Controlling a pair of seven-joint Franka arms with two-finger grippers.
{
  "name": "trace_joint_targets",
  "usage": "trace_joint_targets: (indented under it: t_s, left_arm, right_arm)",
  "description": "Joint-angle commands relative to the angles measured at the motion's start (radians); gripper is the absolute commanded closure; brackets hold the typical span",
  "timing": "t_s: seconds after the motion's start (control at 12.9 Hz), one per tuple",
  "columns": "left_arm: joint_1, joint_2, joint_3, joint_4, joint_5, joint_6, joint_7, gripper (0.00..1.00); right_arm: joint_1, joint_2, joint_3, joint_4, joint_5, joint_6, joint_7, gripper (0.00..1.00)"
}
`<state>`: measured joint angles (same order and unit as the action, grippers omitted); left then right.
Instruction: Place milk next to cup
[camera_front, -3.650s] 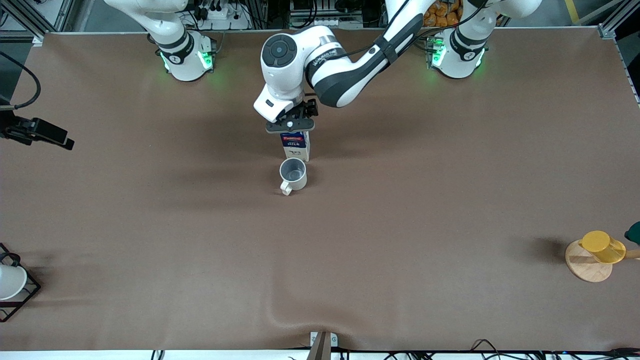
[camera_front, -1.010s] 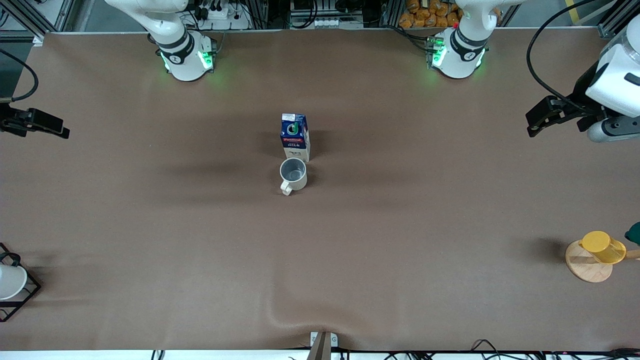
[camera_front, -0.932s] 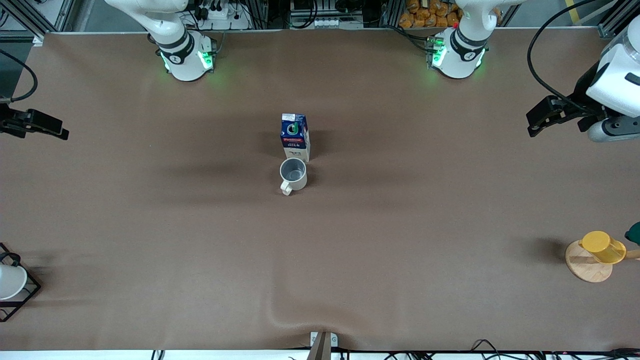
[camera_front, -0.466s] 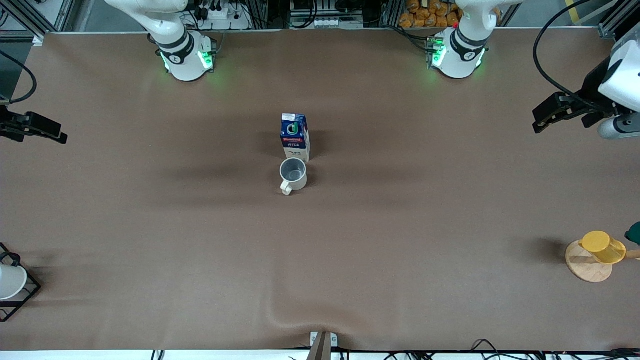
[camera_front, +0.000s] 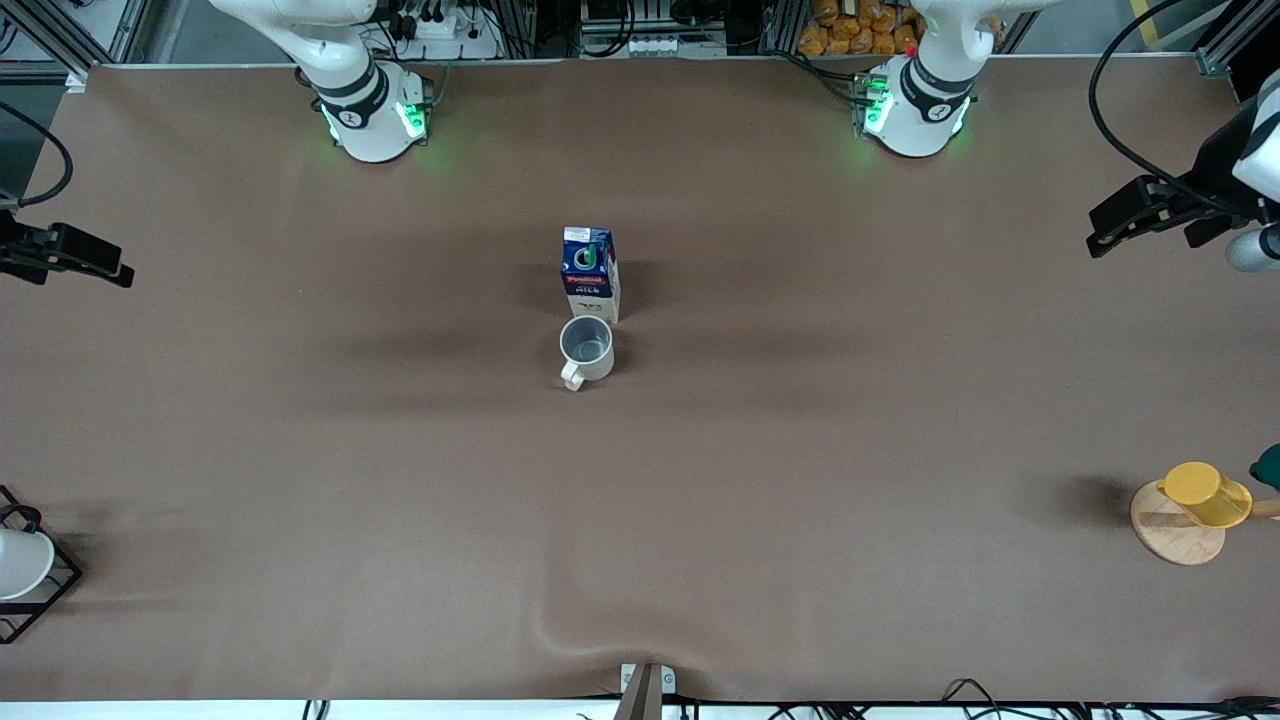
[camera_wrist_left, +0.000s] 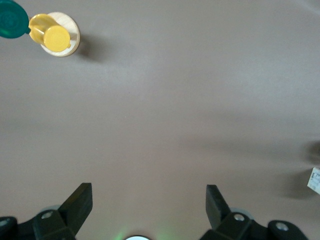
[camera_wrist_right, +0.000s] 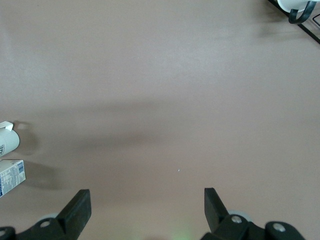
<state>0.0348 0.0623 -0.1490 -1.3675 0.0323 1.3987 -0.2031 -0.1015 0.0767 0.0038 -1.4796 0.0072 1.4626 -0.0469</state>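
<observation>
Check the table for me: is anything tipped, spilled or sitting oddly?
Nothing stands out. The dark-blue gable-top milk carton stands upright right beside the cream-white mug, which is also upright, with no spill around them. Both grippers, left and right, are open and empty, out at the table's ends.

The table (camera_front: 300, 450) wore a matt brown cloth-like cover, rumpled along one edge. The milk (camera_front: 589, 274) looked like printed carton board with a slight sheen. The cup (camera_front: 586, 350) seemed smooth glazed ceramic. The yellow cup (camera_front: 1205, 492) looked like plastic, on a pale wooden disc (camera_front: 1170, 535). Both grippers' fingers (camera_wrist_left: 80, 205) were matt black.
</observation>
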Motion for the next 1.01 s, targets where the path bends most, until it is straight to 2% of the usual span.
trace_joint_targets:
  t_s: [0.0,0.54,0.93]
  left_arm:
    - [-0.023,-0.045,0.032,-0.068,-0.020,-0.001,0.025,0.00]
    - [-0.021,-0.122,0.029,-0.185,-0.020,0.052,0.031,0.00]
    - [-0.026,-0.110,0.055,-0.179,-0.017,0.062,0.062,0.00]
  right_arm:
    - [-0.018,-0.017,0.016,-0.021,-0.001,0.010,-0.013,0.00]
    - [-0.014,-0.018,0.018,-0.028,0.007,0.035,-0.014,0.00]
    - [0.011,-0.017,0.024,-0.027,0.008,0.028,-0.004,0.00]
